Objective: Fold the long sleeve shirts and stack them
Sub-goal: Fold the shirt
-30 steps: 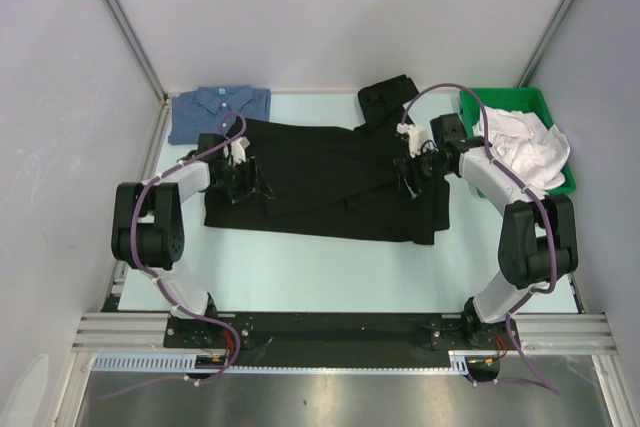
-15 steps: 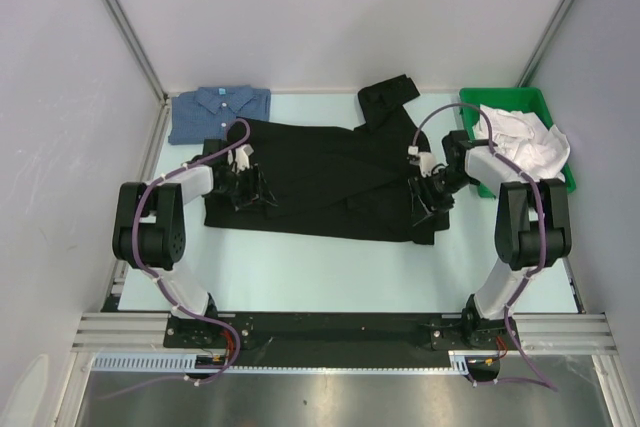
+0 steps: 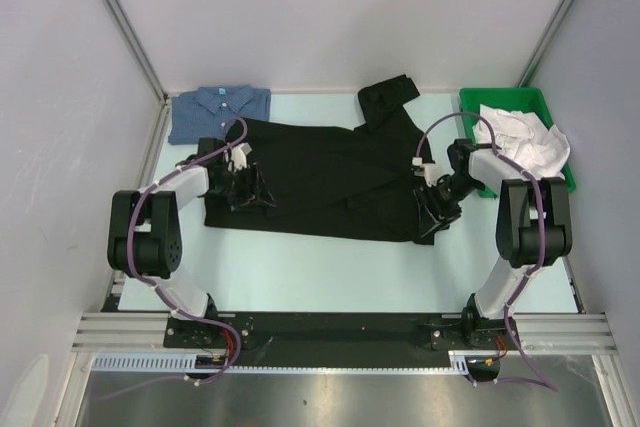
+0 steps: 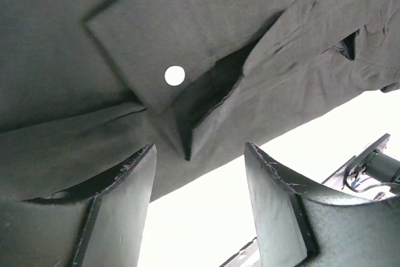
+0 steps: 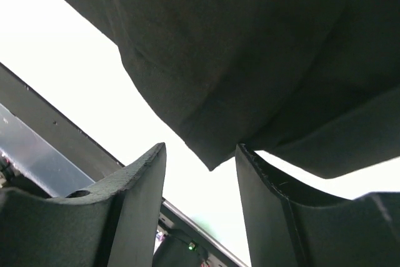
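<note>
Black shirt [image 3: 320, 172] spread flat, green bin [image 3: 505, 93] holding white cloth [image 3: 525, 142]

One black shirt [image 3: 330, 172], one blue shirt [image 3: 220, 109], one green bin [image 3: 472, 105], one white cloth heap [image 3: 525, 142] — and two arms [image 3: 170, 192] [image 3: 520, 202]

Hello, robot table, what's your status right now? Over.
Left pincer and right pincer open, each at an edge of the black shirt. Black shirt spread out, not yet folded. Blue shirt folded, far left corner. Nothing blocking.
</note>
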Tool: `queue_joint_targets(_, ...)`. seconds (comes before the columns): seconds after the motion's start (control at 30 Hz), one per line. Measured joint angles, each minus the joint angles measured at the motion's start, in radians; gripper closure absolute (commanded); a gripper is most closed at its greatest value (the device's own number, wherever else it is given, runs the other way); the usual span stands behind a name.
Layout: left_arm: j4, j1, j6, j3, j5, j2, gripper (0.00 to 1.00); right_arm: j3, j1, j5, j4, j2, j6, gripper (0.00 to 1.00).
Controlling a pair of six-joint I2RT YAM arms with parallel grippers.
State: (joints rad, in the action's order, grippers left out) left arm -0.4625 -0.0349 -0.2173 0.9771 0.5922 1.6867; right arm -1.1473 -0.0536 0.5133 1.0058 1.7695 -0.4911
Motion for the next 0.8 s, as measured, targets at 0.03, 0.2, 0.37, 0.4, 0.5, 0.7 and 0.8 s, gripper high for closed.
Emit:
queue_joint_targets(0.03,-0.002,0.006,0.003,0.0,0.003,-0.002,0.35,0.004,-0.001,-0.001,0.002,0.002,-0.002,0.47)
queue_joint_targets(0.2,-0.016,0.048,0.021,0.0,0.011,-0.003,0.34,0.037,0.002,-0.003,0.006,0.029,-0.012,0.48)
queue_joint_targets(0.37,-0.02,0.061,0.045,-0.008,0.011,-0.003,0.36,0.038,0.003,-0.005,0.007,0.045,-0.019,0.83)
queue_joint_targets(0.4,-0.022,0.061,0.053,-0.013,0.01,-0.003,0.37,0.038,0.004,-0.007,0.007,0.047,-0.021,0.98)
queue_joint_targets(0.5,-0.04,0.069,0.071,-0.026,-0.022,-0.003,0.43,0.036,0.009,-0.018,0.011,0.05,-0.025,1.0)
queue_joint_targets(0.7,-0.071,0.1,0.113,-0.026,-0.12,-0.003,0.45,-0.018,0.035,-0.071,0.052,0.051,-0.064,1.0)
queue_joint_targets(0.8,-0.072,0.107,0.123,-0.023,-0.143,-0.003,0.44,-0.029,0.039,-0.089,0.056,0.051,-0.078,1.0)
